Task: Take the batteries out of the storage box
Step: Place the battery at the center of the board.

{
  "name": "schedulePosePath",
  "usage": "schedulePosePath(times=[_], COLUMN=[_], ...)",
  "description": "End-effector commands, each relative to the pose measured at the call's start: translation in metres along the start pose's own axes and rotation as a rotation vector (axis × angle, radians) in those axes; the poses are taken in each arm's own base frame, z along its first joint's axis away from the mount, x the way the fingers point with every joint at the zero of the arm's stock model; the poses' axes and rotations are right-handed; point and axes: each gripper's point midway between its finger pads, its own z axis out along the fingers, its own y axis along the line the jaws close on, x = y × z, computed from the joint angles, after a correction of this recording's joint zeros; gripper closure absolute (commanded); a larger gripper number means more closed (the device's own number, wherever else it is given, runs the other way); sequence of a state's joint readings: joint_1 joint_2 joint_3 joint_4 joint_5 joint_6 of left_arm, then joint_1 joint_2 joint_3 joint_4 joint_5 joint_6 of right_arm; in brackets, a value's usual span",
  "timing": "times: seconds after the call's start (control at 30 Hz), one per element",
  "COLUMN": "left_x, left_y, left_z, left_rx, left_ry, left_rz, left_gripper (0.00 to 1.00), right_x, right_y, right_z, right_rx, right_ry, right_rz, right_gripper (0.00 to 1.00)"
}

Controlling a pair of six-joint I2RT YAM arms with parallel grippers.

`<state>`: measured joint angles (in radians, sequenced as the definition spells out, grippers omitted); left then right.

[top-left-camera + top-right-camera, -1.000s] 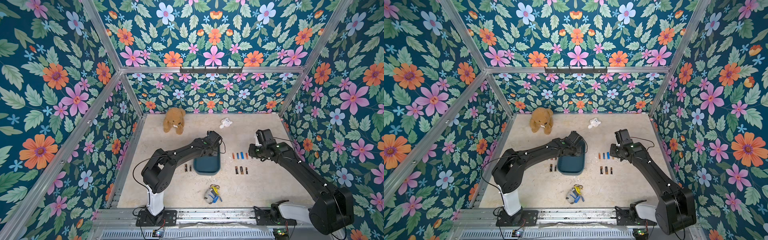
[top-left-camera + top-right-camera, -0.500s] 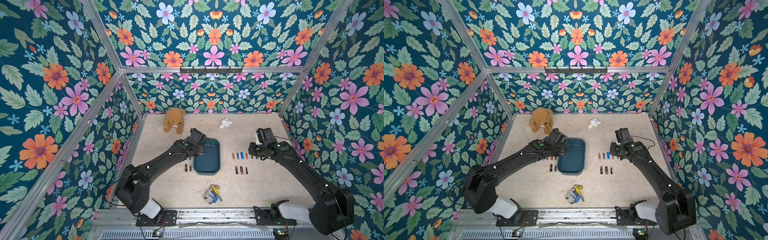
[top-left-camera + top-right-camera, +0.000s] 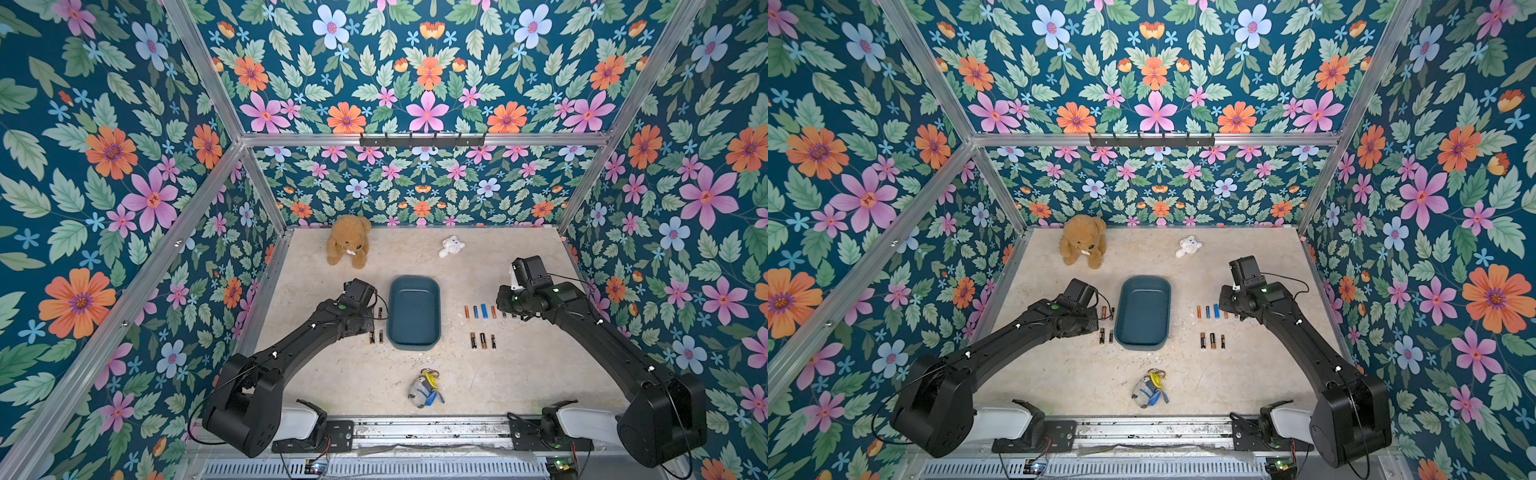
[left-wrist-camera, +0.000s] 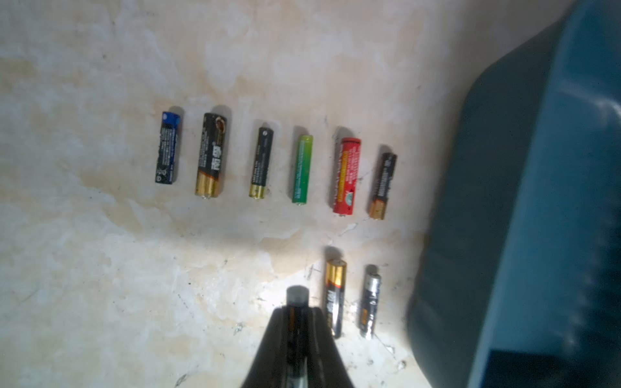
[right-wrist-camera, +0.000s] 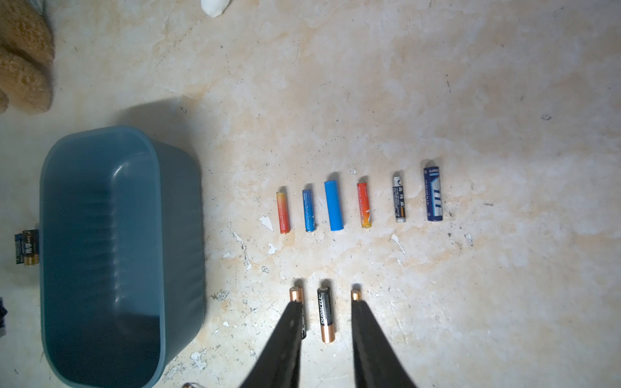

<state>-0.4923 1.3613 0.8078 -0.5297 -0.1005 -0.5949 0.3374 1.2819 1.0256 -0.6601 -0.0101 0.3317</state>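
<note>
The storage box (image 3: pixel 413 328), a teal tray, stands mid-table and shows a bare floor in both top views (image 3: pixel 1144 328). Several batteries (image 4: pixel 302 168) lie in a row left of the storage box (image 4: pixel 537 218), with two more (image 4: pixel 336 295) below them. My left gripper (image 4: pixel 297 310) is shut on a dark battery (image 4: pixel 297 295) beside that pair. Right of the storage box (image 5: pixel 111 255) lie a row of several batteries (image 5: pixel 332 205) and a row of three (image 5: pixel 326 315). My right gripper (image 5: pixel 326 302) hovers open above them, holding nothing.
A brown teddy bear (image 3: pixel 348 245) and a small white toy (image 3: pixel 451 246) sit near the back wall. A grey, blue and yellow toy (image 3: pixel 424 390) lies near the front edge. Flowered walls close the table on three sides.
My left arm has swung from over the storage box to its left side, carrying the battery down beside the pair there. The right arm has not moved.
</note>
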Motion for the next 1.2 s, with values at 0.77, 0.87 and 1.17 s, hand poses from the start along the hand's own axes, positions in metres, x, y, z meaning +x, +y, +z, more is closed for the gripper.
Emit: schedulePosePath(times=[0.77, 0.87, 1.17], left_x=[0.020, 0.020, 0.023], left_y=[0.001, 0.002, 0.001], left_z=[0.037, 0.038, 0.044], left_rx=[0.019, 0.015, 0.014], left_ry=[0.075, 0.077, 0.090], left_rz=[0.027, 0.035, 0.044], left_gripper=[0.86, 0.86, 0.86], right_x=[0.002, 0.002, 0.002], right_y=[-0.003, -0.003, -0.003], right_z=[0.001, 0.002, 0.003], right_rx=[0.017, 0.018, 0.020], right_ry=[0.015, 0.016, 0.019], right_rz=[0.002, 0.003, 0.003], right_gripper=[0.69, 0.69, 0.69])
